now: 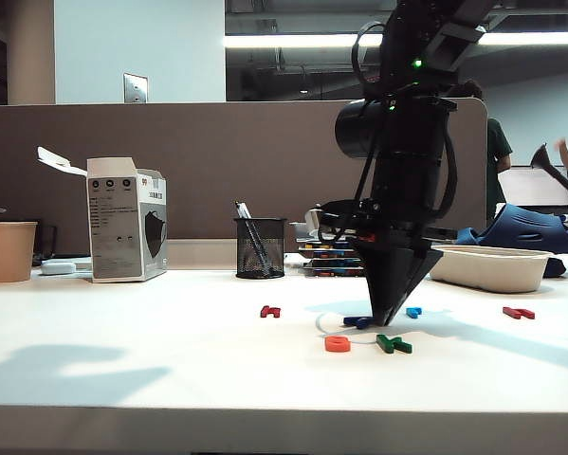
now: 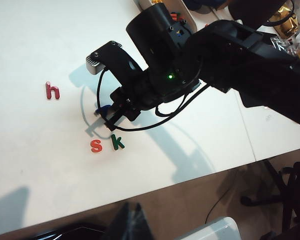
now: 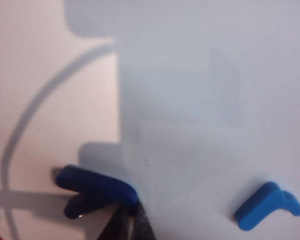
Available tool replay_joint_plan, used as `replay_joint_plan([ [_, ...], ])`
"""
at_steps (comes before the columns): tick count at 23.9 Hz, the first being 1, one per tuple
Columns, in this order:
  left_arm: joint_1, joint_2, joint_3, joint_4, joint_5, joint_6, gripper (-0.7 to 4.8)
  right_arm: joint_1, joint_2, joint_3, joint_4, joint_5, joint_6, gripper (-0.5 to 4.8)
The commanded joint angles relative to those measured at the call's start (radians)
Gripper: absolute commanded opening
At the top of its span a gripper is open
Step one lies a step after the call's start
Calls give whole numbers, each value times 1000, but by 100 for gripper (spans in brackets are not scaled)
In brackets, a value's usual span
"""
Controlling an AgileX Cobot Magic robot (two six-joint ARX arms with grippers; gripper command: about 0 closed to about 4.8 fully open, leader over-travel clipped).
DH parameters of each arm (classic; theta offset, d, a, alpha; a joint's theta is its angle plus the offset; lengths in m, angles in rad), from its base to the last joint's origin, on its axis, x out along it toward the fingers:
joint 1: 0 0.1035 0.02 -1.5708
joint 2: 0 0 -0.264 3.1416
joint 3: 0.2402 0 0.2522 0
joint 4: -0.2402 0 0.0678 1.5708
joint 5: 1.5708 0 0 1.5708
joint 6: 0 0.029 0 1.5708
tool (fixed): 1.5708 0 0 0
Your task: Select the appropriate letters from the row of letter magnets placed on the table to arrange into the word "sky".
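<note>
pinching the dark blue magnet (image 3: 97, 190), right claw (image 3: 129, 220) clamped; left claw unseen.

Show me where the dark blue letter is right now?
In the exterior view the dark blue letter lies mid-table under the right hand, whose fingertips are shut on it, just behind the orange letter and green letter.

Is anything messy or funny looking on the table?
The white box at the table's back left has its top flap hanging open. Otherwise nothing stands out; the right gripper is shut on the dark blue letter.
</note>
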Motion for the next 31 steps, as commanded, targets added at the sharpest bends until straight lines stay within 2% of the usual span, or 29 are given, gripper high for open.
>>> replay_joint_plan([
  [1, 0, -2, 2, 6, -4, 3, -5, 2, 9, -6, -44, -3, 36, -6],
  [9, 0, -2, 2, 6, -4, 3, -5, -2, 9, -6, -67, -3, 109, -5],
  [16, 0, -2, 2, 6, -4, 3, -5, -6, 8, -6, -147, 9, 268, -6],
  [20, 0, -2, 2, 6, -4, 3, -5, -8, -10, -8, -174, 89, 338, -6],
  [26, 0, -2, 2, 6, -4, 3, -5, -24, -29, -13, -220, 94, 429, -6],
  [31, 0, -2, 2, 6, -4, 3, -5, -24, -81, -130, -173, 94, 493, -6],
])
